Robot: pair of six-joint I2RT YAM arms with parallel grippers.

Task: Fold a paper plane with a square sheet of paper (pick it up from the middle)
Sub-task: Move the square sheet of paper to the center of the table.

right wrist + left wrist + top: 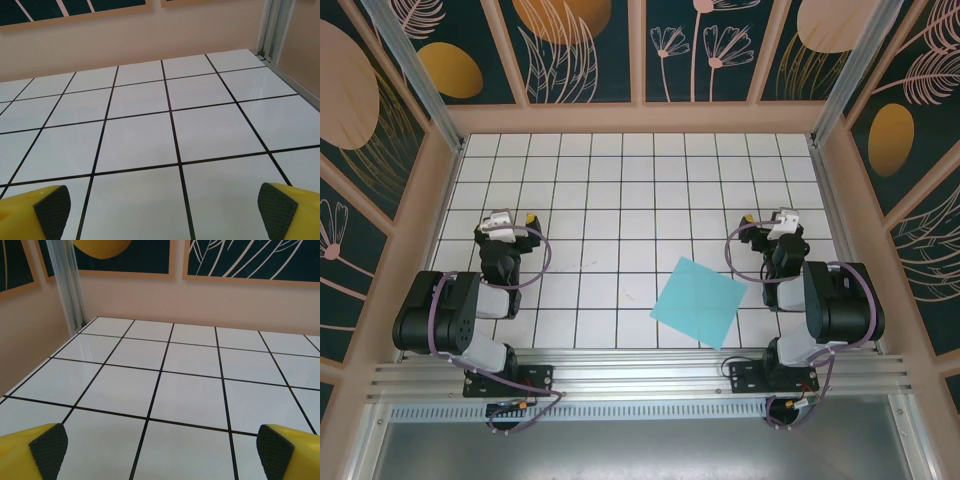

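Well, your paper (698,301) lies flat, untouched; left gripper (515,217) far left of it, right gripper (767,219) just right, both spread wide, fingertips (47,445) cropped by the wrist views' edges.

A white table (620,190), ruled into square tiles by black lines, sits inside a peach-coloured enclosure. Dark teal panels (585,50) with pale leaf and flower drawings and orange ovals line the walls. Aluminium posts (415,70) stand at the far corners, and a ribbed aluminium rail (640,372) runs along the near edge. The light is even.
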